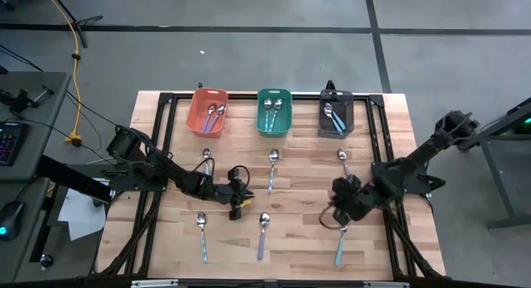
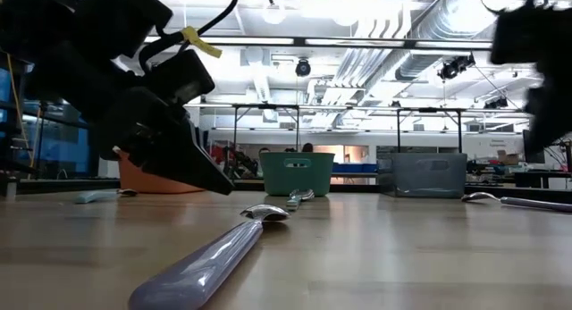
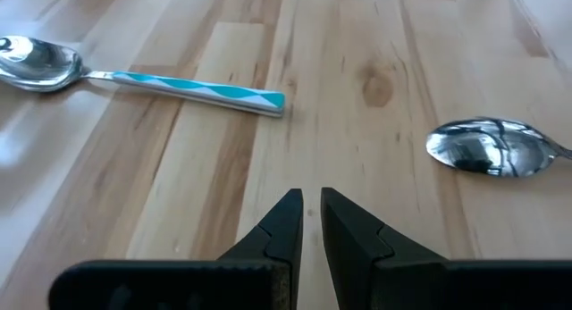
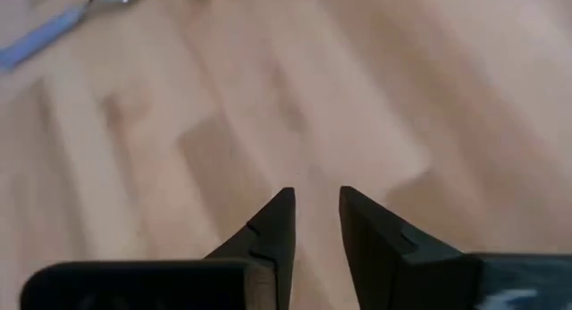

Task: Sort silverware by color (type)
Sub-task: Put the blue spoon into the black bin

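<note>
Sorted: a few spoons lie in the orange bin [image 1: 208,111], teal bin [image 1: 274,112] and grey bin [image 1: 336,113].
Left: six spoons on the table [image 1: 299,230].
Left gripper [image 1: 241,194]: narrowly parted, empty.
Right gripper [image 1: 338,194]: slightly apart, empty.

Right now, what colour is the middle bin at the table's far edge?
Teal-green bin, clearest in the high view.

Spoon [image 3: 496,149] handle cut off by frame edge.

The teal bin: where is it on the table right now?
In the high view, the teal bin sits mid-row at the table's far edge, between the orange bin and dark grey bin.
</note>
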Robot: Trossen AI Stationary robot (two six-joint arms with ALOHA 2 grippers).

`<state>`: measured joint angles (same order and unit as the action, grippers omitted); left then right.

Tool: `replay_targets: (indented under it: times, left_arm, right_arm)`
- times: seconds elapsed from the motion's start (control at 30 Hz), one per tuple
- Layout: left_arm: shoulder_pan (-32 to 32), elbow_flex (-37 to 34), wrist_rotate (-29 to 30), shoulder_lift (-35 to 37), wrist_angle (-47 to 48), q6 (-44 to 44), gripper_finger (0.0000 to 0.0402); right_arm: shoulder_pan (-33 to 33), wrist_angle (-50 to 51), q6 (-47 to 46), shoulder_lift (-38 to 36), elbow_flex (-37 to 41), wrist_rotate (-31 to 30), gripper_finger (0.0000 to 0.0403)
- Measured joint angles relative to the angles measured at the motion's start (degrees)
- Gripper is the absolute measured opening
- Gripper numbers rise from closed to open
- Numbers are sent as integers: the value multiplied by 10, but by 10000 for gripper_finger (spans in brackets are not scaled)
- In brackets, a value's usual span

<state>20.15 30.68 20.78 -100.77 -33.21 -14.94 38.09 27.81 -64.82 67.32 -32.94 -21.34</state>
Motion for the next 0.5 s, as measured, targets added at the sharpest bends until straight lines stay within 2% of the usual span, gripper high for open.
replay_targets:
  times: [0.1,0.27,0.4,0.5]
  left_arm:
    - [5,0,0,0,0,0,36]
    - [14,0,0,0,-1,-1,36]
    - [18,0,0,0,-1,-4,36]
    - [23,0,9,0,-1,-11,36]
  right_arm:
    - [45,40,-71,19,-16,25,90]
    - [97,87,-180,60,-22,82,142]
    - [120,85,-203,87,-21,101,173]
    - [123,84,-203,98,-21,101,180]
